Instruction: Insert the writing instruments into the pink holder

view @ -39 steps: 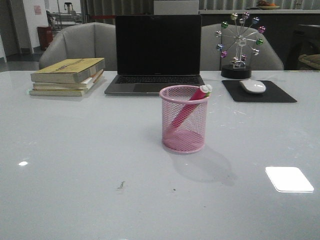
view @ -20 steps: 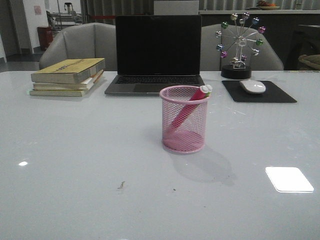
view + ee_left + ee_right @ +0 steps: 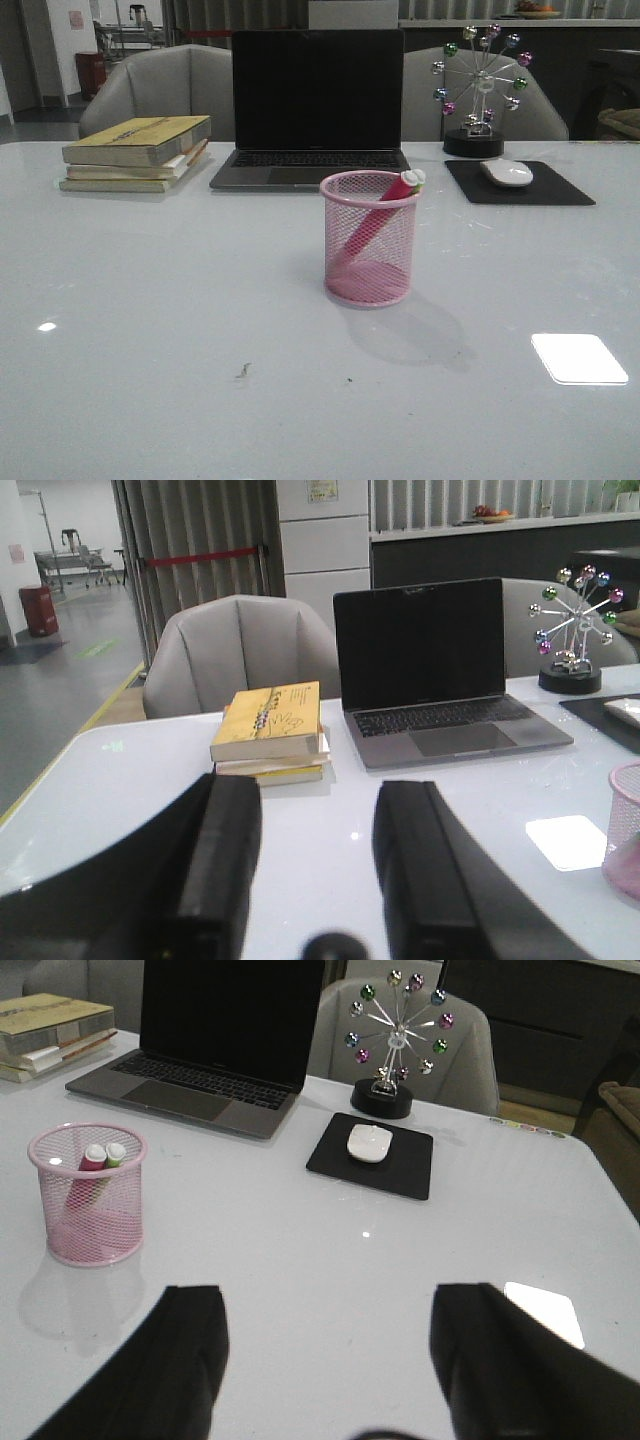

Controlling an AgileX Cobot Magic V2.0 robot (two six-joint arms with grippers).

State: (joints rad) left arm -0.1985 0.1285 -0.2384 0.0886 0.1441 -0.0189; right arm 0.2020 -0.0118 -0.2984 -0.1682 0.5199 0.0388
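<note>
The pink mesh holder (image 3: 367, 240) stands upright mid-table, also in the right wrist view (image 3: 88, 1195) and cut off at the edge of the left wrist view (image 3: 626, 825). Inside it the pink marker (image 3: 372, 218) leans with its pale end at the rim. A green marker (image 3: 116, 1152) sits beside the pink marker (image 3: 93, 1156) in the cup. My left gripper (image 3: 315, 800) is open and holds nothing, well away from the cup. My right gripper (image 3: 330, 1310) is open wide over bare table, off to the cup's side. Neither arm shows in the front view.
An open laptop (image 3: 316, 110) stands behind the cup, with stacked books (image 3: 135, 152) to its left. A mouse (image 3: 506, 172) on a black pad (image 3: 520, 185) and a ball-wheel ornament (image 3: 478, 85) are at the back right. Grey chairs (image 3: 160, 85) stand beyond the table.
</note>
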